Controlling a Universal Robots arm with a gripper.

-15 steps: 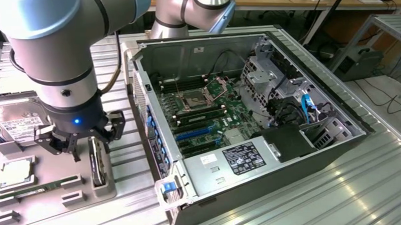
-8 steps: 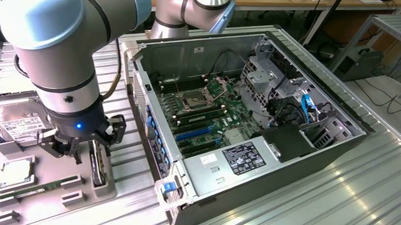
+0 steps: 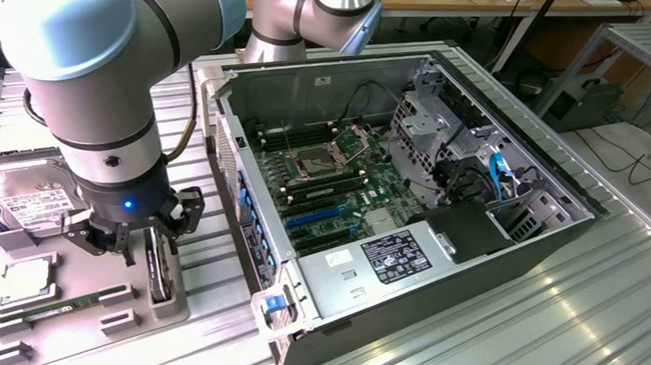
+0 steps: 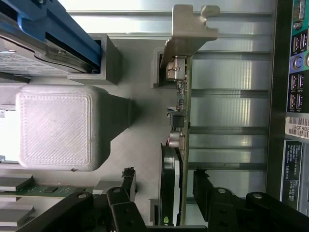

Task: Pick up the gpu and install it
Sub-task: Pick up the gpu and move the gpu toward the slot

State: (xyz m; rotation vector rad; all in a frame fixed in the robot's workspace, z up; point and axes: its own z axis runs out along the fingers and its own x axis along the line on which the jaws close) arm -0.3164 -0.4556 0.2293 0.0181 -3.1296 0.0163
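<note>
1. Gripper state. I read the gripper (image 3: pixel 148 235) as spread. In the wrist view the gripper (image 4: pixel 166 176) has one black finger on each side of the gpu (image 4: pixel 182 111). I see a clear gap on one side and a narrow one on the other, so neither pad touches the card.

2. Location of the gpu. The gpu (image 3: pixel 160 274) stands on its long edge in a grey slotted holder (image 3: pixel 172 307). The holder sits outside the open computer case (image 3: pixel 352 346), just beside the case wall on the exterior view's left. The card's silvery bracket (image 4: pixel 190 26) is at the end of the card far from the fingers. The card has not been lifted out of the holder.

3. Arm position. The wrist hangs directly over the holder, outside the case, with the fingers lowered around the card's upper edge.

4. Other parts outside the case. Farther from the case wall than the gpu, the grey parts tray (image 3: pixel 85 263) carries a hard drive (image 3: pixel 32 201) with a white label and a green RAM stick (image 3: pixel 56 305).

5. Inside the case. The motherboard (image 3: pixel 325 182) lies exposed, and its blue expansion slots (image 3: pixel 308 222) hold no card.
</note>
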